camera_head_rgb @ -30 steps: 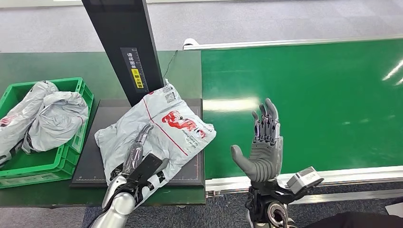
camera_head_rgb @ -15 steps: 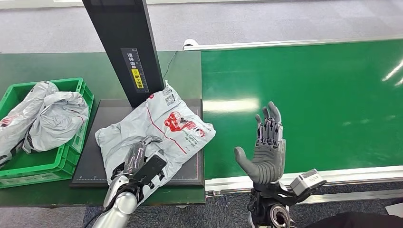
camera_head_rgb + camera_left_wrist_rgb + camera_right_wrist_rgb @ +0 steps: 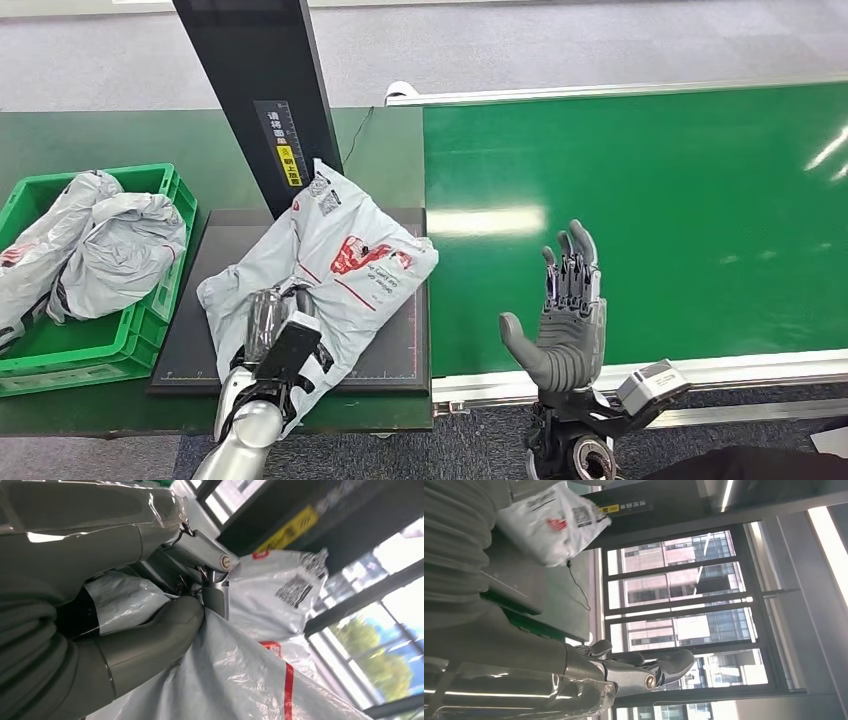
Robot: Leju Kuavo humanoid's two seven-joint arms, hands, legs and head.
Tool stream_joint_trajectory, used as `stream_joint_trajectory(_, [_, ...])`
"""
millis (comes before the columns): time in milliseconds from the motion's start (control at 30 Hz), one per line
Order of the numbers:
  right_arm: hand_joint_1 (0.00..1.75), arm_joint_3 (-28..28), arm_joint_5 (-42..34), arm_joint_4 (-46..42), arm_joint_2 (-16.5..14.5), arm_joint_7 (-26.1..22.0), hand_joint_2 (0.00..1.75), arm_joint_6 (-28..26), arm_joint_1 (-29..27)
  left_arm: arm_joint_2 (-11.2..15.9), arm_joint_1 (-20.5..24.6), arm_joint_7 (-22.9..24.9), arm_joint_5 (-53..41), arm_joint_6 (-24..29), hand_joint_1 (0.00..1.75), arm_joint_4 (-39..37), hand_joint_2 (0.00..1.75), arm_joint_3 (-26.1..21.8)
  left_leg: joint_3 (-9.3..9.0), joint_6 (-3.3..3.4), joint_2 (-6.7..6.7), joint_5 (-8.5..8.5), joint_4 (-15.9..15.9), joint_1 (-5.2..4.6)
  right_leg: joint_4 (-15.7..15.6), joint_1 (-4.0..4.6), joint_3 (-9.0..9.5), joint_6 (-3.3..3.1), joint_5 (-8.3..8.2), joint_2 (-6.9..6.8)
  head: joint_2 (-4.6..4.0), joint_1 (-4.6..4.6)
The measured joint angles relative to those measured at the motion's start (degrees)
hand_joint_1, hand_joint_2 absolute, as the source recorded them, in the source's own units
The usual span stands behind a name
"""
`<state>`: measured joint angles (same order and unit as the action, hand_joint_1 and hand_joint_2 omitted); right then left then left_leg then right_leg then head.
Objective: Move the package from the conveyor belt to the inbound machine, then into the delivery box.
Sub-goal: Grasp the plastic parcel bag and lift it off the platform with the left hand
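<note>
Head view | left hand [image 3: 283, 335] grips crinkled glossy package [image 3: 330, 265] | flat conveyor belt [image 3: 680, 210]

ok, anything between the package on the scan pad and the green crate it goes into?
Nothing visible blocks the way. The left hand grips the package on the black pad, and the green crate sits right beside the pad. The crate already holds grey bags, with some bare floor showing near its front.
</note>
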<state>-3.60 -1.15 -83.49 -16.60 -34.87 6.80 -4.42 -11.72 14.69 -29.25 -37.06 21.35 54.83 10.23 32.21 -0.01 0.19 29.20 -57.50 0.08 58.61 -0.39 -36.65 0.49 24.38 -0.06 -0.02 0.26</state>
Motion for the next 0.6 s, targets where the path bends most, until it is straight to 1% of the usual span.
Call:
stream_joint_trajectory(100, [0.00,0.14,0.05,-0.48,-0.24,0.14,1.75,-0.36,-0.33,-0.32,-0.98,-2.33,3.56,1.66,1.75,3.68,1.75,-0.33,0.02,0.00,0.01,0.00,0.00,0.00,0.00,0.00,-0.01,0.00,0.00,0.00,0.00,0.00])
stream_joint_trajectory(233, [0.00,0.36,0.05,-0.85,-0.32,0.39,1.75,-1.13,-0.66,-0.62,-3.38,-7.62,11.62,5.35,1.75,11.79,1.75,-0.43,0.02,0.00,0.04,0.00,0.00,0.00,0.00,0.00,-0.03,0.00,0.00,0.00,0.00,-0.01])
stream_joint_trajectory(433, [0.00,0.75,-0.19,-0.93,-0.32,0.43,1.75,-1.79,-0.93,-0.32,-7.77,-10.33,17.60,8.32,1.75,25.05,1.75,1.02,0.05,0.00,0.03,0.01,0.00,0.00,-0.01,0.00,-0.05,0.00,0.01,0.00,0.00,-0.01])
stream_joint_trajectory(600, [0.00,1.44,-0.31,-0.98,-0.33,0.49,1.75,-1.81,-1.17,1.10,-9.62,-10.82,20.87,11.51,1.75,34.68,1.75,3.51,0.07,0.01,0.02,0.02,0.00,0.00,-0.01,0.00,-0.05,0.01,0.01,-0.01,0.01,0.00])
